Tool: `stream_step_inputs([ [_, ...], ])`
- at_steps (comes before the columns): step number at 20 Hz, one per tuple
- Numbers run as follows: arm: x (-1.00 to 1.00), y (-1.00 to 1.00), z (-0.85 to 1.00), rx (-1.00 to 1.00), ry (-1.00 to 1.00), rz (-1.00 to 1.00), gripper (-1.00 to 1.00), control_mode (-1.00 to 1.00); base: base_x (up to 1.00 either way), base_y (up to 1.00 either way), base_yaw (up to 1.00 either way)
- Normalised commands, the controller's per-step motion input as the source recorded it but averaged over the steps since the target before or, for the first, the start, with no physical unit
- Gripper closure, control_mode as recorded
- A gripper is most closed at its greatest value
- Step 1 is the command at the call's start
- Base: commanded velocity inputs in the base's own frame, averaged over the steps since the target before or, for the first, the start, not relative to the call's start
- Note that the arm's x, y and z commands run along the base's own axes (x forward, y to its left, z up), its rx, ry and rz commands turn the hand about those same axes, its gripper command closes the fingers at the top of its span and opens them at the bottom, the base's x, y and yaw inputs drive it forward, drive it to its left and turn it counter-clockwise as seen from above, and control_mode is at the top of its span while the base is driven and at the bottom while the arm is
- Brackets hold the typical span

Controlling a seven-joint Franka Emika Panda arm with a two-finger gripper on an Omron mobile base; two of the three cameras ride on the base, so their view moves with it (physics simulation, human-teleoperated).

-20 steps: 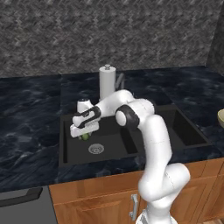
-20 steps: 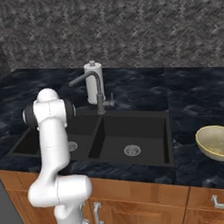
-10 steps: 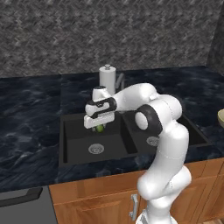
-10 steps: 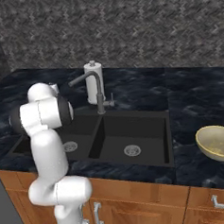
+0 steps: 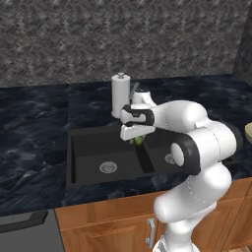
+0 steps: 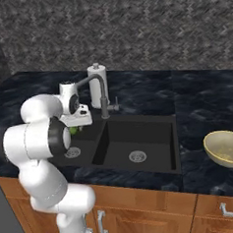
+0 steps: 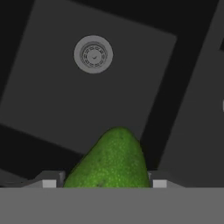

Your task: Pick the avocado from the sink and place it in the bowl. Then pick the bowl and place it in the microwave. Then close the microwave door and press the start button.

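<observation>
You have the sink (image 5: 108, 157) below you and the bowl (image 6: 228, 148) well apart on the tabletop (image 6: 206, 102) to the right, so a long carry lies ahead. The pincer (image 7: 105, 183) is clamped on the avocado (image 7: 111, 162), held above the basin. Its narrow end points out to the side of the hand, long axis across the fingers; it could slip out mid-swing.
</observation>
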Motion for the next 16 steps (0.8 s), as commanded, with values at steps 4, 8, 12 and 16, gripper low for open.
stream_step_inputs([
  [4,-0.26,-1.0,0.39,0.0,0.0,-0.06,1.0,-1.0,0.0,0.0,0.0],
  [8,-0.09,-1.0,0.48,0.0,0.0,-0.09,1.0,-1.0,0.0,0.0,0.0],
  [12,-0.01,-1.0,0.31,0.0,0.01,-0.12,1.0,-1.0,0.0,0.0,0.0],
  [16,0.0,-1.0,0.0,0.0,0.09,-0.18,1.0,-1.0,0.0,0.0,0.0],
])
